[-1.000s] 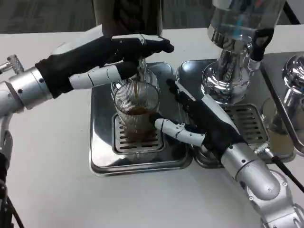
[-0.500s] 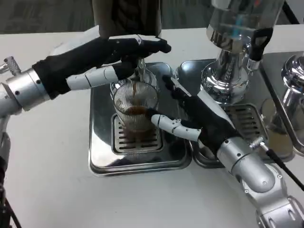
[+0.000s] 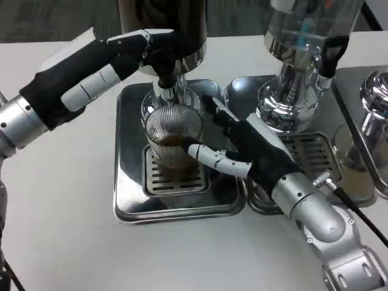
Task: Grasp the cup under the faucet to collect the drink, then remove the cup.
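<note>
Right robot hand (image 3: pixel 242 148) is open beside the ribbed cup (image 3: pixel 173 144) under the faucet (image 3: pixel 167 91); left robot hand (image 3: pixel 130 54) is open at the dispenser's faucet lever.

Ribbed clear glass cup (image 3: pixel 174 140) — upright, some brown drink inside, on drip tray grate (image 3: pixel 159 180) under faucet (image 3: pixel 167 91)

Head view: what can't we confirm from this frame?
- Faucet lever: covered by the left hand, so its position is unclear.
- Right hand beside the cup: fingers behind the glass are hidden; contact is uncertain.
- Dispenser top: cut off by the upper edge.
- Flow: too fine to tell whether drink is pouring.
- Tray grate: partly hidden under the cup.
</note>
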Controlling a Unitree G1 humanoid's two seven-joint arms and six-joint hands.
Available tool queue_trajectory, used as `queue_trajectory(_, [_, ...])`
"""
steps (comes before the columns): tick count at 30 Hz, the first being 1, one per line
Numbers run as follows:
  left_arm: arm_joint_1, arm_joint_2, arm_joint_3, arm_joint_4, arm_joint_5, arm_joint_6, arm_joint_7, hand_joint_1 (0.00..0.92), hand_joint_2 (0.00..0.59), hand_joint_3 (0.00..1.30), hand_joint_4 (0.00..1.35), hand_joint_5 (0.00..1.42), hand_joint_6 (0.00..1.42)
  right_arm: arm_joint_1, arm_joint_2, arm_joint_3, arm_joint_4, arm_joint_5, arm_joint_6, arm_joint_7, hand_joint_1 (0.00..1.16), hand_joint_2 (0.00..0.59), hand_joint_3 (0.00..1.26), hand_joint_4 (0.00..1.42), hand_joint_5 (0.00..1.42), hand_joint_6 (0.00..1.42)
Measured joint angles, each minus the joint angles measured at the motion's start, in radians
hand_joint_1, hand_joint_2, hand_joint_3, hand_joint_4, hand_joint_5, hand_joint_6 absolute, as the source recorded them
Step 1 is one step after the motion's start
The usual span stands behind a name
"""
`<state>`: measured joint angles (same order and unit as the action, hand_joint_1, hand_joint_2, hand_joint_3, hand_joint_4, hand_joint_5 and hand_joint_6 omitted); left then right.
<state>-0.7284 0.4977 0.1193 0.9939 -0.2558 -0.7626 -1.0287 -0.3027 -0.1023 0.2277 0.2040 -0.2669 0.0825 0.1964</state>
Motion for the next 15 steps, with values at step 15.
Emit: queue_trajectory(15, [0.000, -0.017, 0.100, 0.009, -0.092, 0.257, -0.057, 0.000, 0.119, 0.26, 0.14, 0.15, 0.21, 0.000, 0.006, 0.003, 0.001, 0.005, 0.000, 0.003, 0.51, 0.269, 0.00, 0.00, 0.00, 0.00])
